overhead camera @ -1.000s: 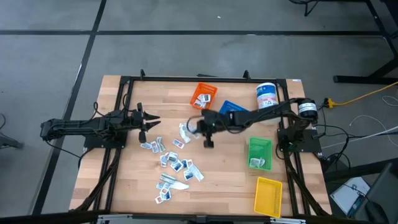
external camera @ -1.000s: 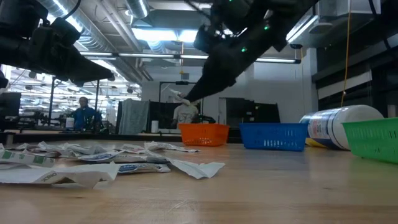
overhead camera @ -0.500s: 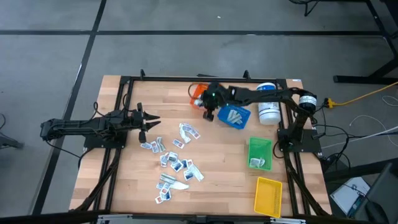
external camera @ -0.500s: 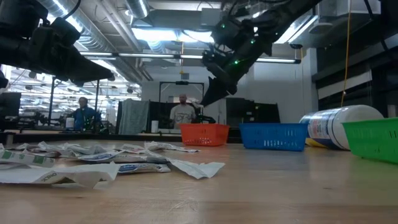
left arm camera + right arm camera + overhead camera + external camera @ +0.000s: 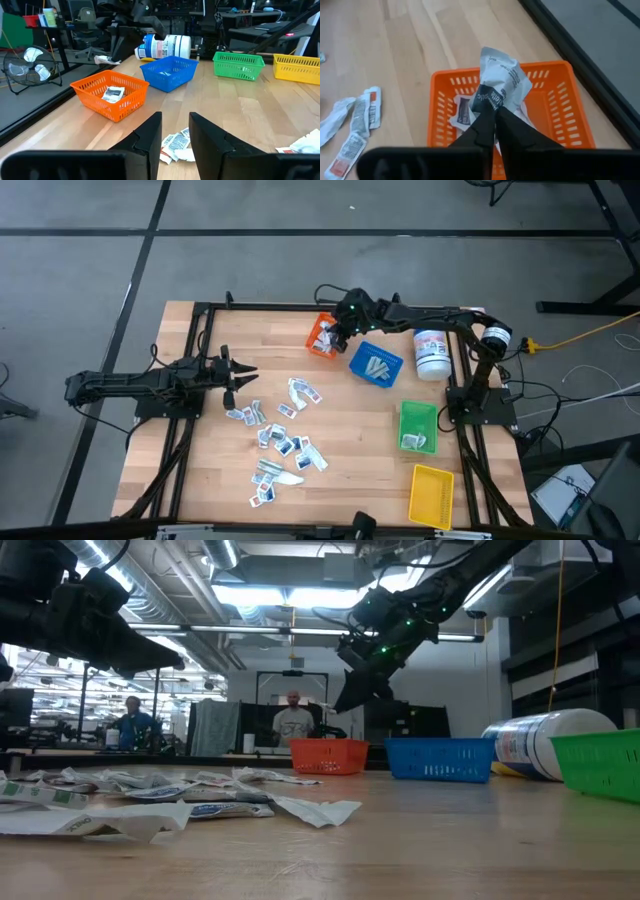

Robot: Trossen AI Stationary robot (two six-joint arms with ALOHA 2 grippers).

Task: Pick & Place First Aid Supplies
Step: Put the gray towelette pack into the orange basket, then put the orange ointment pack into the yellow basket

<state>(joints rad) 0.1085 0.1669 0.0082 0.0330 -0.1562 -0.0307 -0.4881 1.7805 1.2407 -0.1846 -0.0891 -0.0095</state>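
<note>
**Right arm over orange bin, packet pinched**

Since a second ago the right gripper (image 5: 494, 117) moved from over the loose packets to above the orange bin (image 5: 322, 337), at 12 o'clock on the counter (image 5: 350, 450). Its jaws pinch a crumpled packet (image 5: 500, 85). Left gripper (image 5: 240, 376) unchanged at 9 o'clock, jaws parted, empty. Loose packets (image 5: 280, 442) lie at centre; counter bare toward 5 o'clock.

The left gripper (image 5: 175, 137) shows at bottom centre, its two dark fingers apart over a few packets (image 5: 176, 145). An orange basket (image 5: 110, 93) holding a packet sits left of centre. Blue (image 5: 168, 73), green (image 5: 238, 65) and yellow (image 5: 298, 67) baskets run rightward, with a white canister (image 5: 164, 47) behind the blue one.
</note>
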